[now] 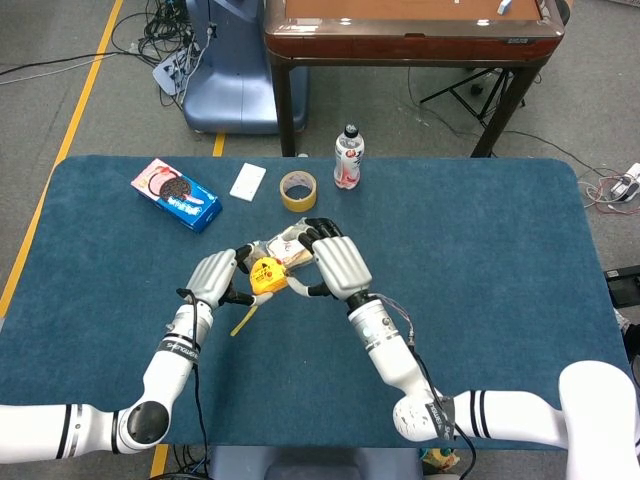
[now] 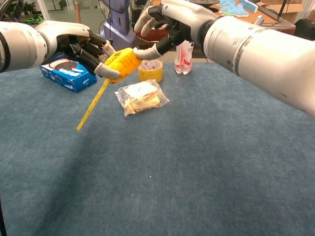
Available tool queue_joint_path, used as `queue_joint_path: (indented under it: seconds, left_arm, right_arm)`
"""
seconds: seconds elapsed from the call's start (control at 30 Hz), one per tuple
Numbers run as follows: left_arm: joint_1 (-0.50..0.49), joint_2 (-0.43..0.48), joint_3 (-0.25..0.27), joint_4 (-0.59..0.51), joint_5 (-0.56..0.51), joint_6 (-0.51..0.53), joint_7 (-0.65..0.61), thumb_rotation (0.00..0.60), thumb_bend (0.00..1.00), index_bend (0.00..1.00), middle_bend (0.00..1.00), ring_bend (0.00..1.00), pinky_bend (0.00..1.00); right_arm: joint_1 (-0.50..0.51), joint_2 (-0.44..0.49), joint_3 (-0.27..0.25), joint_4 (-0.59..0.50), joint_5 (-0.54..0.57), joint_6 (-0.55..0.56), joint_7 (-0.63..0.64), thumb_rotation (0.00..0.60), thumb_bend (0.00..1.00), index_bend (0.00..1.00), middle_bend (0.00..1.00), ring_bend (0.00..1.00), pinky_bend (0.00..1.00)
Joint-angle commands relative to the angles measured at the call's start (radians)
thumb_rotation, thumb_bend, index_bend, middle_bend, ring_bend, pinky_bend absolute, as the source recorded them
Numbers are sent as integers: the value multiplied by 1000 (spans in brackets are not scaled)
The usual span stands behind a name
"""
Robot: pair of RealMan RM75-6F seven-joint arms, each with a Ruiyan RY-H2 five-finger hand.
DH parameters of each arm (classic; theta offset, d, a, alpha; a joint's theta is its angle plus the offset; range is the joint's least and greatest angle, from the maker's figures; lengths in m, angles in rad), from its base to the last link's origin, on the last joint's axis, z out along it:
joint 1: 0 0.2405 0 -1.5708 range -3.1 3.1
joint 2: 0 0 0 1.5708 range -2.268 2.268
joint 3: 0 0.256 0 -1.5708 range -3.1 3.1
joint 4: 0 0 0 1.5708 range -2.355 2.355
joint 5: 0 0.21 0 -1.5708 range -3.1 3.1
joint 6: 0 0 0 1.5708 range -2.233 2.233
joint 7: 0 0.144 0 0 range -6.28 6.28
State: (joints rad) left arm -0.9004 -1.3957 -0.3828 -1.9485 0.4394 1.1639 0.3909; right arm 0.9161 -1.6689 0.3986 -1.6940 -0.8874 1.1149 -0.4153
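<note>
Blue table [image 1: 480, 260]: wrapped packet [image 1: 288, 247] half-hidden behind hands.

Cookie box [image 1: 176, 194], tape roll [image 1: 298, 190], bottle [image 1: 348, 158]

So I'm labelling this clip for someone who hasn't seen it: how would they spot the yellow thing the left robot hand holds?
On the blue table, look near the middle, where the two robot hands meet above a wrapped sandwich. The left robot hand grips a tape measure, and the right robot hand's thumb touches its case. Unlike the yellow tape roll behind it, it is held in the air, with a thin yellow blade hanging down.
</note>
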Motion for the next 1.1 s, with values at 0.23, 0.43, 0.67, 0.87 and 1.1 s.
queue_joint_path:
  seconds: [0.23,0.43,0.67,0.87,1.1]
  left_arm:
    - [9,15,11,5,4,-4,-15,600,186,483,534,378,245]
    - [11,24,15,7,5,-13,-25,600,186,483,534,378,245]
    - [12,29,16,10,5,-17,-34,600,186,483,534,377,245]
    - [14,34,18,16,2,-23,-43,600,186,483,534,377,245]
    - [14,38,25,29,3,-40,-51,600,186,483,534,376,248]
  right_arm:
    - [2,13,4,-4,6,13,-3,600,458,323,275,149,92]
    - [5,12,7,-2,6,23,1,600,489,468,323,171,92]
    - [10,7,9,4,8,32,2,600,503,608,357,193,92]
    - [15,4,11,9,9,33,5,600,515,653,381,203,92]
    - [16,6,11,13,8,33,11,600,568,691,407,221,92]
